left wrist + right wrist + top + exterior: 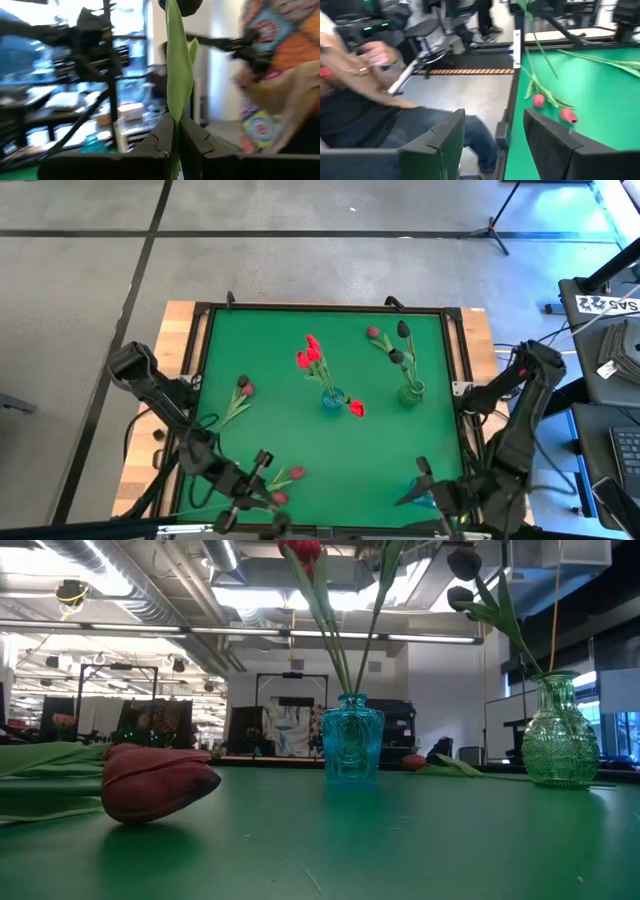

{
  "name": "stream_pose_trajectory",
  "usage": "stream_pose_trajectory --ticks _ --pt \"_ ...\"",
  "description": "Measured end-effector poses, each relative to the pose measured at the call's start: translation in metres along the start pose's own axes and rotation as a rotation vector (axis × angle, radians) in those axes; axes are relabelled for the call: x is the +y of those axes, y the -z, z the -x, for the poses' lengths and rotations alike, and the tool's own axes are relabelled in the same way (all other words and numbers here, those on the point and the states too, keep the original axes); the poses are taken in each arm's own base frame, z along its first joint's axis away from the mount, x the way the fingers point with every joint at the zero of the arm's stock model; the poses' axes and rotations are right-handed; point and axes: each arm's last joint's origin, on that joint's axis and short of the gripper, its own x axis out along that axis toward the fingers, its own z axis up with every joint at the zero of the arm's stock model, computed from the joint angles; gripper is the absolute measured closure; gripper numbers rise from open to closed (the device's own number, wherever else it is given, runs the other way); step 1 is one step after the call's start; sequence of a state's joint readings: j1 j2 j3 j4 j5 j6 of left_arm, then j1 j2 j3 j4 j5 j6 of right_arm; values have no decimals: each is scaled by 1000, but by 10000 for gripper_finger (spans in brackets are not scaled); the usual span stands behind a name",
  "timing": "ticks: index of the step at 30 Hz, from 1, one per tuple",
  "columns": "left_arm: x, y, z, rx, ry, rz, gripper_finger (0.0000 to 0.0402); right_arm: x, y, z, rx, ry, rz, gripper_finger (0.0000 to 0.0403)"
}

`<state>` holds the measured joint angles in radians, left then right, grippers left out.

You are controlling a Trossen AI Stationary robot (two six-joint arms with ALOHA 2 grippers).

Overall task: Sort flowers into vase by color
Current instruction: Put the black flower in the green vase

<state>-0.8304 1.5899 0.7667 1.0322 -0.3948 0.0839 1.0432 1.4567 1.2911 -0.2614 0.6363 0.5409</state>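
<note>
High view: left gripper [262, 461], at the table's [300, 430] near edge, is clamped on a green flower stem [176, 95]. Right gripper [420, 472] is moving at the near right corner, fingers apart and empty; red tulips [310, 355] stand in the blue vase [332, 400].

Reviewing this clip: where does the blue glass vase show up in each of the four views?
High view: blue vase at the middle of the green mat, red tulips in it.
Low view: centre, at, left of the green vase.
Left wrist view: cannot tell.
Right wrist view: not in it.
Shared landmark: the green vase, right of the blue one, at from above.
</note>
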Motion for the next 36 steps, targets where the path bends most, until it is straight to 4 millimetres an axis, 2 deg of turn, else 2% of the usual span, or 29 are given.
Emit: stream_pose_trajectory --ticks 3,8,14,18,29,32,36 --pt "3 5 -9 21 -64 5 392 5 10 -19 -33 65 9 201" --pt "12 14 -17 37 -115 19 392 3 24 -63 -141 222 100 201" --pt "29 18 -21 52 -209 35 392 -9 27 -115 -301 338 212 201" --pt "36 22 -23 88 -231 22 392 -25 22 -138 -385 379 233 201" --pt "47 26 -25 124 -283 10 392 -66 -2 -159 -465 337 251 206" --pt "49 27 -25 125 -292 17 392 -70 -3 -161 -461 321 259 235" --pt "45 27 -24 125 -279 23 392 -69 -3 -161 -458 318 262 305"
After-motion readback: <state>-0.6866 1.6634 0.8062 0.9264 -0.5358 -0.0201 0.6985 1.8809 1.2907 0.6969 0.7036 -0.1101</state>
